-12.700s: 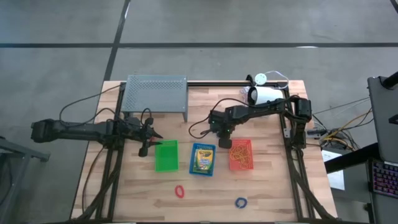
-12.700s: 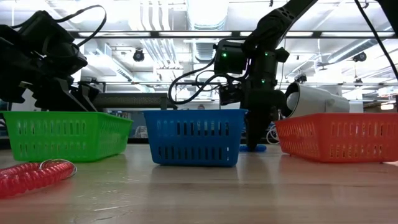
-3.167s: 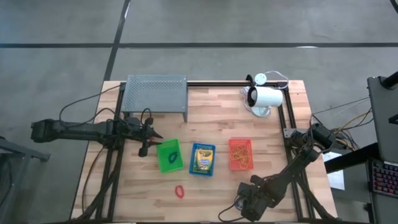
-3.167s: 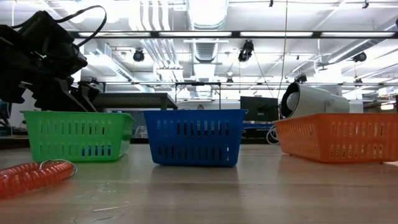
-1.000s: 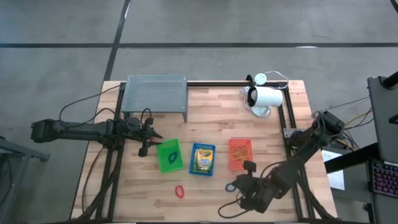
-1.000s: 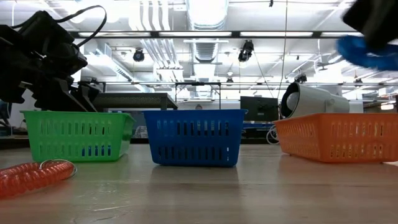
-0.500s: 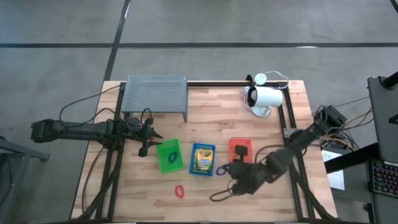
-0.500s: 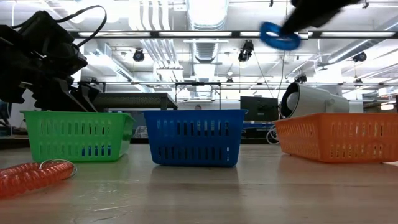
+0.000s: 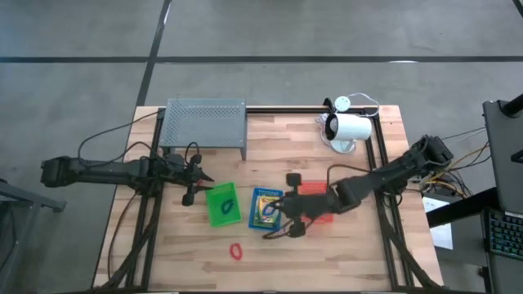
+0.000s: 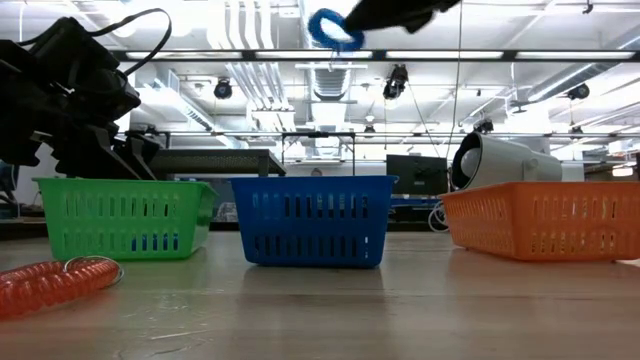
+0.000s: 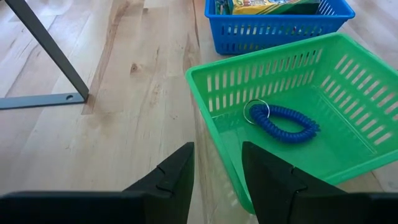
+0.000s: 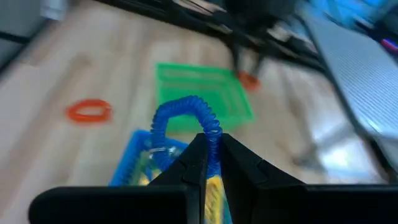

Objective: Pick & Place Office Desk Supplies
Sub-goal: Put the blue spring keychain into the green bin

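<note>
Grey concrete floor [image 9: 327, 33], ceiling strip lights [image 10: 240, 55]

- In the high view, the right gripper [image 9: 274, 214] covers part of the blue basket [image 9: 265, 196], and the blue coiled loop [image 9: 268, 212] between its closed fingers is too small to make out clearly.
- The orange basket [image 9: 320, 192], just beside the blue basket, is mostly hidden under the right arm; its contents cannot be told.
- In the low view, the right gripper above the blue basket is cut off by the top edge.
- The red coiled loop [image 10: 50, 283], well apart from the blue basket, is cut by the left edge there.
- The right wrist view is blurred; the crayon box [image 12: 214, 196] in the blue basket is barely readable.
</note>
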`<state>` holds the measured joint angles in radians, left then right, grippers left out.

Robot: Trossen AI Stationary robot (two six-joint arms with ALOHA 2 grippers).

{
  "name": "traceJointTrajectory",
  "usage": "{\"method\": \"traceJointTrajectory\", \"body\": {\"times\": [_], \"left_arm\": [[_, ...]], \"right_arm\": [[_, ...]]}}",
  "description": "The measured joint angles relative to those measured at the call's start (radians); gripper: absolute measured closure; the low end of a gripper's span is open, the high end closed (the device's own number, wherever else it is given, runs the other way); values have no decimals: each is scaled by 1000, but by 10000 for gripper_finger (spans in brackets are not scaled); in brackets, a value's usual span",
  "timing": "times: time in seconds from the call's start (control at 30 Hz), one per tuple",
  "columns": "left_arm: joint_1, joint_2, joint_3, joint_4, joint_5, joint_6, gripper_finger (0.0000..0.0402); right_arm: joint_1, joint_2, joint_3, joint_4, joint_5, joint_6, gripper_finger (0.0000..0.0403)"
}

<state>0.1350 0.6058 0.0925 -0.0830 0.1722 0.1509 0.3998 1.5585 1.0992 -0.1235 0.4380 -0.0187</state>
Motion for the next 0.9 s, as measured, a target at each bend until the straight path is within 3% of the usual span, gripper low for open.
{"method": "traceJointTrajectory", "body": {"times": [0.13,0.43,0.73,0.9], "left_arm": [[0,0,0,0,0,0,263],[0,0,0,0,0,0,263],[0,0,0,0,0,0,263],[0,0,0,0,0,0,263]], "right_arm": [[-61,2,-18,104,-202,-137,371],[-175,43,-21,204,-390,-249,371],[-240,141,-21,341,-439,-375,371],[-265,212,-9,450,-459,-368,371]]}}
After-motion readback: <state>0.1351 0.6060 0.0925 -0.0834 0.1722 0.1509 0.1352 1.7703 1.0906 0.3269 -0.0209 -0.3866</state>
